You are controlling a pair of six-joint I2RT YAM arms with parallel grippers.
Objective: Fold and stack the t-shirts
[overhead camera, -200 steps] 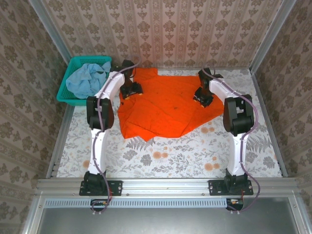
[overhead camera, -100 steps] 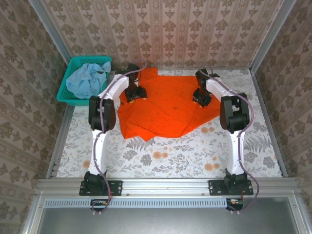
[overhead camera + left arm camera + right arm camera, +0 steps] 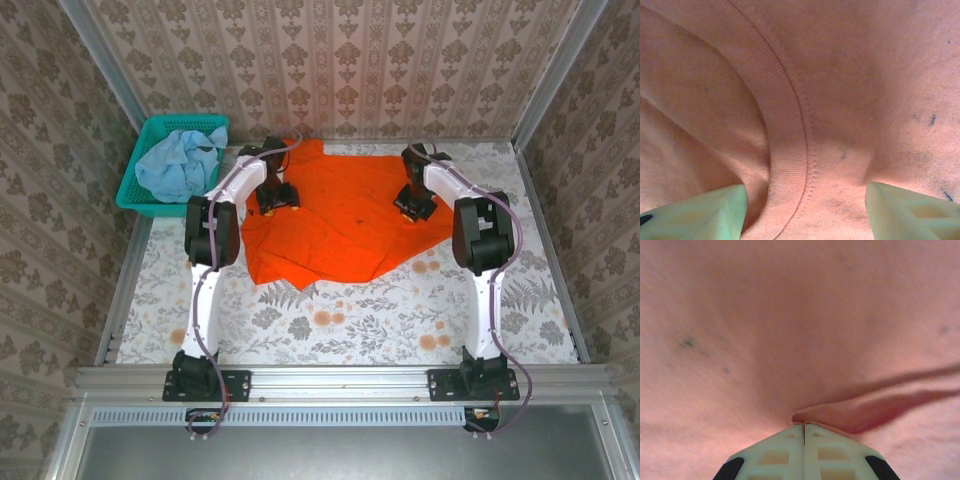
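Here, wide-apart left fingers straddle the soft orange t-shirt at its ribbed, stitched collar; right fingers, pressed together, pinch a fold.

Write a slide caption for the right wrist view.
Right gripper shut, pinching up a small fold of the orange t-shirt, which fills the background.

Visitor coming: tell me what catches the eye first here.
The bright orange cloth t-shirt sprawls across the far middle of the table, with the right gripper pinching a fold and the left gripper open over its collar. At far left, a teal plastic mesh basket holds a bunched pale sky-blue cloth shirt.
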